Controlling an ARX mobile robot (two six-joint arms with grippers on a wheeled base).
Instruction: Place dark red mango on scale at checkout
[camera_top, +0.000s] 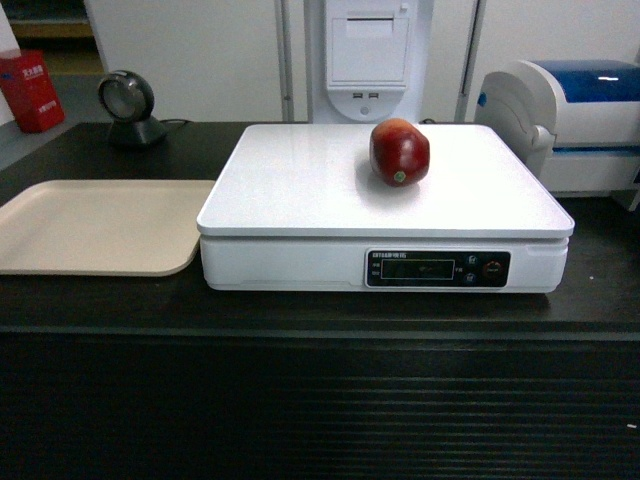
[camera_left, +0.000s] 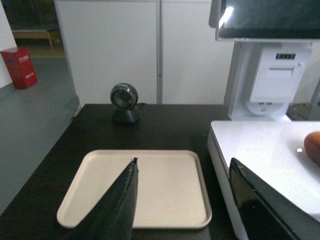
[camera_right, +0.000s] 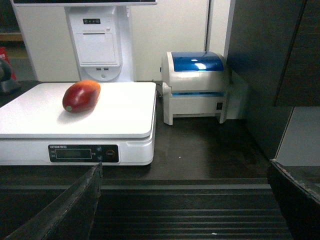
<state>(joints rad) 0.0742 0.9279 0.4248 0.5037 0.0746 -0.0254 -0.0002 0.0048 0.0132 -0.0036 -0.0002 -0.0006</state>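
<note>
The dark red mango (camera_top: 399, 151) lies on the flat top of the white scale (camera_top: 300, 190), right of its middle, free of any gripper. The scale stands on the black checkout counter (camera_top: 320, 320). In the right wrist view the mango (camera_right: 81, 96) rests on the scale (camera_right: 120, 115), well ahead of my right gripper (camera_right: 185, 172), which is open and empty in front of the ribbed counter front. My left gripper (camera_left: 184, 167) is open and empty above the beige tray (camera_left: 165, 190); the mango's edge (camera_left: 313, 147) shows at far right on the scale (camera_left: 265, 150). Neither gripper shows in the head view.
A beige tray (camera_top: 95, 225) lies left of the scale. A round black scanner (camera_top: 130, 108) stands at the back left, a white receipt terminal (camera_top: 368, 55) behind the scale, a white-and-blue printer (camera_top: 575, 120) at the right. A red box (camera_top: 32, 90) sits far left.
</note>
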